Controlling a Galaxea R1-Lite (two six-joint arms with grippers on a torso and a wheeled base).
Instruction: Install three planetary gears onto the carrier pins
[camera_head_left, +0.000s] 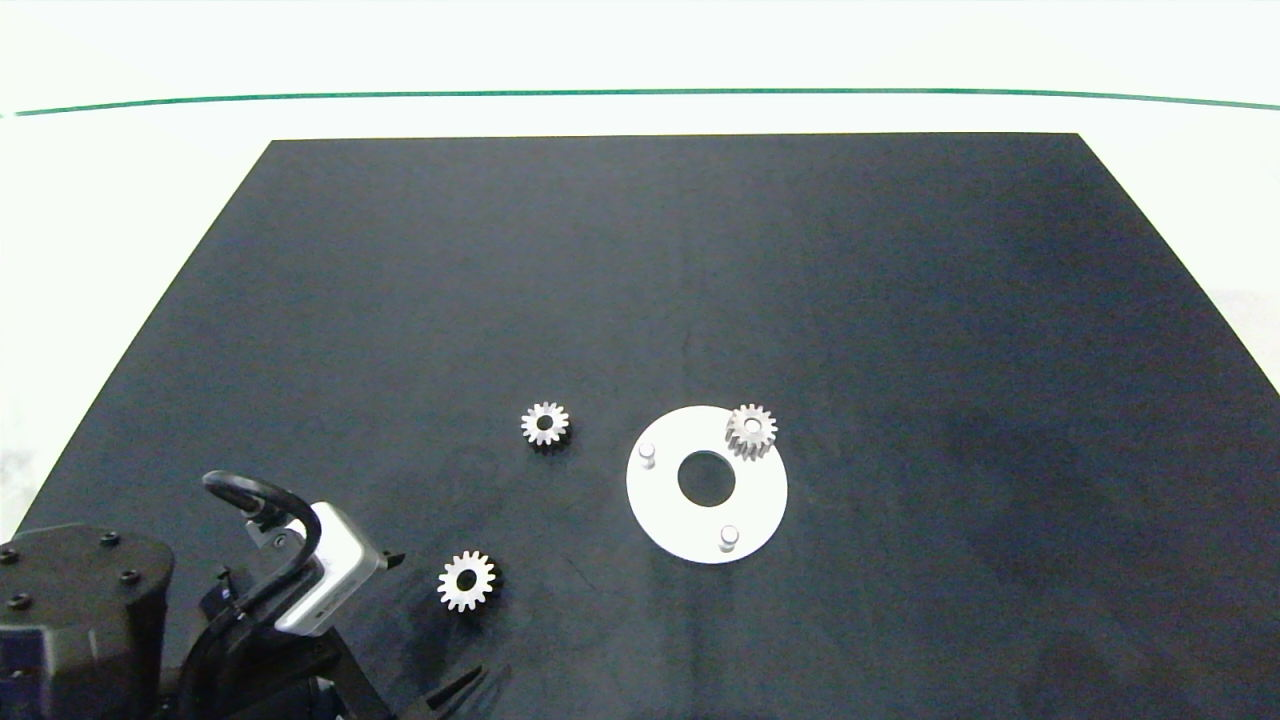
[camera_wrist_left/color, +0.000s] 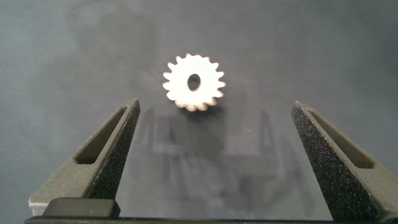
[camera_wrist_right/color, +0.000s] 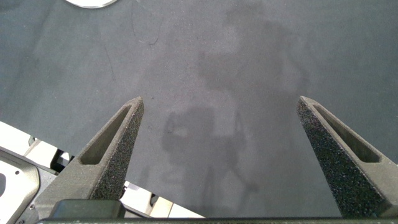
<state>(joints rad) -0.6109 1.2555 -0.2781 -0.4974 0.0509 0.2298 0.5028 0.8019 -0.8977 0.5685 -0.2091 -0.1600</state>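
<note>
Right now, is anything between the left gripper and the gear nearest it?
No. The left gripper is open over bare mat, and the nearest gear lies flat just ahead of its fingers with nothing visible between them.

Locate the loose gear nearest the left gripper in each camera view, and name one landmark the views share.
Head view: nearest loose gear lies on the black mat, lower left of the white disc.
Left wrist view: same gear, flat ahead of the open left gripper.
Right wrist view: not in it.
Shared landmark: the black mat.
</note>
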